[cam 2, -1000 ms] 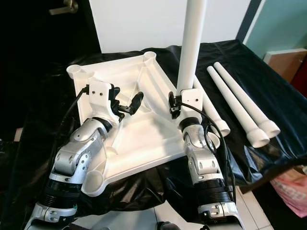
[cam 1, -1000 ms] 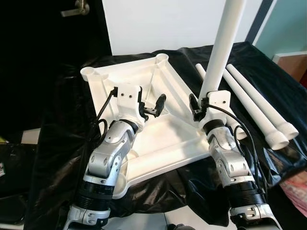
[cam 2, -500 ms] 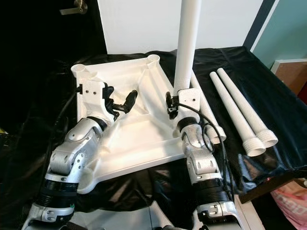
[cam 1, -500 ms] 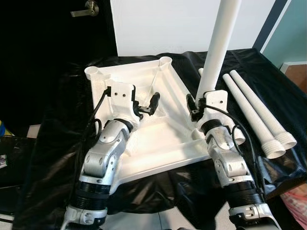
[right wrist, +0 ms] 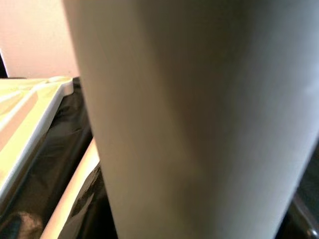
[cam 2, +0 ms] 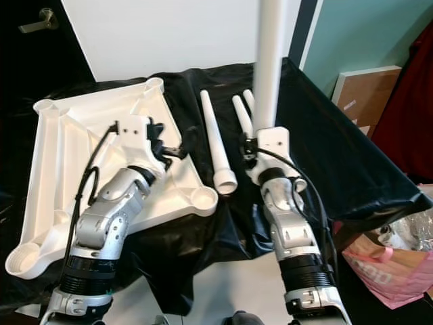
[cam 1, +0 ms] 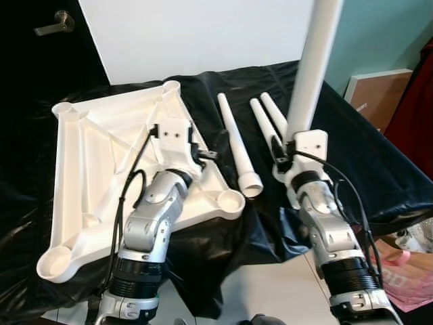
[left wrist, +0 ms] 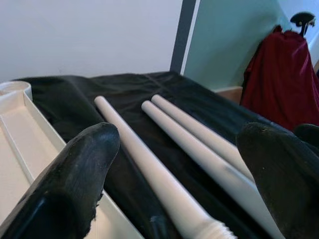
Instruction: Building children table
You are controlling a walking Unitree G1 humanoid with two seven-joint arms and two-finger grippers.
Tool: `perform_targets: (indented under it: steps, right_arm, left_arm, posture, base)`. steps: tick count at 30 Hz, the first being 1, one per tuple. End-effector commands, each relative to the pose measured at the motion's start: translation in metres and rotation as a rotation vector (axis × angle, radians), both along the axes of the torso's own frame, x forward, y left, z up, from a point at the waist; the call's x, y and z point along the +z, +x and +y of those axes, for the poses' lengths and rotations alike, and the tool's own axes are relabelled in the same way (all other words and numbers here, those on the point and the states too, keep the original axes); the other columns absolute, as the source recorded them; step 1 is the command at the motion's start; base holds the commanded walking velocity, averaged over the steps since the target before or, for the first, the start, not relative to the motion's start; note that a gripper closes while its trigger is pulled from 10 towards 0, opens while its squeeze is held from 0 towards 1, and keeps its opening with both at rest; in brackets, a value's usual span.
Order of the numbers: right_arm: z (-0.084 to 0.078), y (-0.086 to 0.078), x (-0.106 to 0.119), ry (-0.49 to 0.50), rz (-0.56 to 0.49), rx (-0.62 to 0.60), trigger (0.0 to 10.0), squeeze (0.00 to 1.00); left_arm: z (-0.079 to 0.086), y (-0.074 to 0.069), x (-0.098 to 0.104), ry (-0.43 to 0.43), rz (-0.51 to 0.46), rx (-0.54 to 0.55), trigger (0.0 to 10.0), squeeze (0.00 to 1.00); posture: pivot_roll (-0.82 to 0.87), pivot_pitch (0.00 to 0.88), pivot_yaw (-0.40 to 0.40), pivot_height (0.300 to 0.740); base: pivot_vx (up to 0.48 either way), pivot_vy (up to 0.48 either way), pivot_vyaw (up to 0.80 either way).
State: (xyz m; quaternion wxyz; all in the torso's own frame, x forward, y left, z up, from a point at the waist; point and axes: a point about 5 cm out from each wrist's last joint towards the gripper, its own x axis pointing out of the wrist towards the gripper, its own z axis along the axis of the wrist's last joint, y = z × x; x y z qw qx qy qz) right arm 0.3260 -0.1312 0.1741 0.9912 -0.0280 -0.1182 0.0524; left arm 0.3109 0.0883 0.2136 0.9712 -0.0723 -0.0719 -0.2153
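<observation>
Since half a second ago the head camera has swung to the robot's right, so the whole scene sits further left in the eye views; the right pincer [cam 1: 283,154] still grips the same leg, now over black cloth rather than over the tabletop's edge, and the left pincer [cam 1: 206,156] now sits at the tabletop's right rim instead of above its middle.

Nearest: both silver arms reach forward from the lower edge; left pincer fingers [left wrist: 75,179] stand apart with nothing between them, above the right rim of the upside-down white plastic tabletop [cam 1: 88,156]; that tabletop lies flat on the black plastic sheet [cam 1: 352,156] covering the worktop, ribbed underside up, round leg sockets at its corners, nearest-left corner overhanging the worktop edge.

Right pincer clamped on the lower end of a long white plastic table leg [cam 1: 312,74], held nearly upright, tilting slightly right, its top running out of frame; in the right wrist view the leg is a broad pale column close to the lens.

Middle: three more white tapered table legs lie on the sheet between the tabletop and the held leg; the single one [cam 1: 235,139] is just beside the tabletop's right rim, threaded end toward the robot; the other two [cam 1: 268,118] lie side by side, touching or nearly so, partly behind the right pincer.

Far: white wall panel [cam 1: 203,34]; dark door with metal lever handle [cam 1: 54,22]; teal wall [cam 1: 385,34]; brown cardboard box [cam 1: 369,95]; dark red garment [left wrist: 276,84] hanging at right; pink bag [cam 2: 385,274] on the floor.
</observation>
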Motion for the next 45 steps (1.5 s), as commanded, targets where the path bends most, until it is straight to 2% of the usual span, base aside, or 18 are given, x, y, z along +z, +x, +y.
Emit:
perform_targets:
  steps: [1,6,13,30,36,45]
  right_arm:
    - [0.0078,-0.0001,0.0032,0.007,-0.012,0.027,10.0,0.0]
    - [0.008,0.0,0.0035,0.003,-0.012,0.031,10.0,0.0]
    - [0.0086,0.0001,0.0032,-0.001,-0.012,0.032,10.0,0.0]
    - [0.0099,-0.0009,0.0025,0.002,-0.011,0.029,10.0,0.0]
    - [0.0083,-0.0011,0.002,0.001,-0.012,0.014,10.0,0.0]
    - [0.0028,-0.0004,0.0009,0.0,-0.006,-0.026,10.0,0.0]
  left_arm:
    - [0.0069,0.0006,-0.002,0.001,0.012,0.024,10.0,0.0]
    - [0.008,0.0019,-0.0046,-0.017,0.039,0.032,10.0,0.0]
    - [0.0089,0.0027,-0.007,-0.018,0.056,0.034,10.0,0.0]
    - [0.0079,0.0025,-0.0067,-0.009,0.066,0.022,10.0,0.0]
    - [0.0058,0.0015,-0.0035,-0.001,0.042,0.002,10.0,0.0]
    - [0.0002,-0.0014,-0.0009,0.057,0.006,-0.061,10.0,0.0]
  posture:
    - [-0.01,0.058,-0.021,0.74]
    - [-0.01,0.051,-0.022,0.74]
    - [-0.01,0.047,-0.02,0.74]
    - [-0.01,0.051,-0.012,0.74]
    - [-0.01,0.057,-0.011,0.74]
    - [-0.01,0.069,-0.005,0.74]
  base:
    - [0.0,0.0,0.0]
    - [0.0,0.0,0.0]
    - [0.0,0.304,0.0]
    - [0.0,0.451,0.0]
    - [0.0,0.0,0.0]
    - [0.0,0.0,0.0]
